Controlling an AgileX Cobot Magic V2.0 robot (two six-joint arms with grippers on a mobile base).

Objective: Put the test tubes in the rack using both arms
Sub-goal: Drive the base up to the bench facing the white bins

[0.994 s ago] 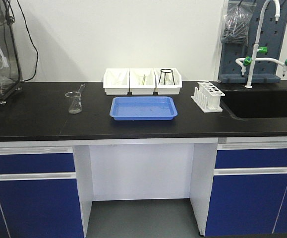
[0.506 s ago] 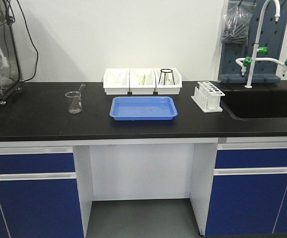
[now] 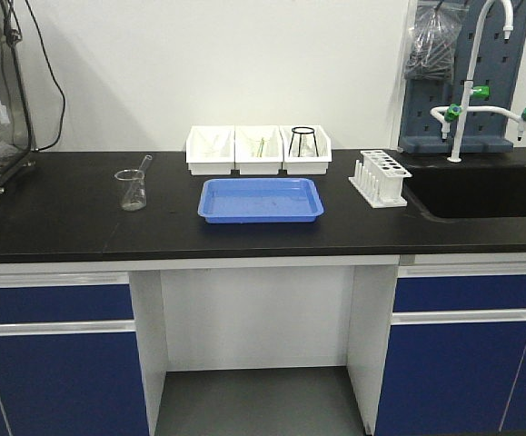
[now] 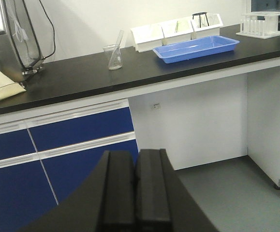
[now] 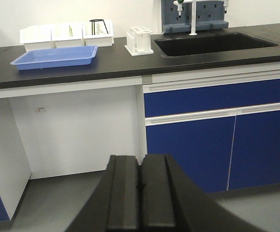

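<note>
I look out over a black lab counter (image 3: pixel 63 227) against a white wall. A shallow blue tray (image 3: pixel 261 219) sits mid-counter, with three white bins (image 3: pixel 258 166) in a row just behind it. Well to the left stands a glass beaker (image 3: pixel 132 193) with a slim clear rod (image 3: pixel 143 164) leaning in it. A white rack (image 3: pixel 380 177) stands right of the tray, beside a black sink (image 3: pixel 481 193) with a white faucet (image 3: pixel 467 91).

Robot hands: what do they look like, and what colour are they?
Both are plain matte black. The left hand shows two flat, blocky fingers with squared tips, widening into a curved black base. The right hand looks the same. No cables, stickers or markings show on either.
</note>
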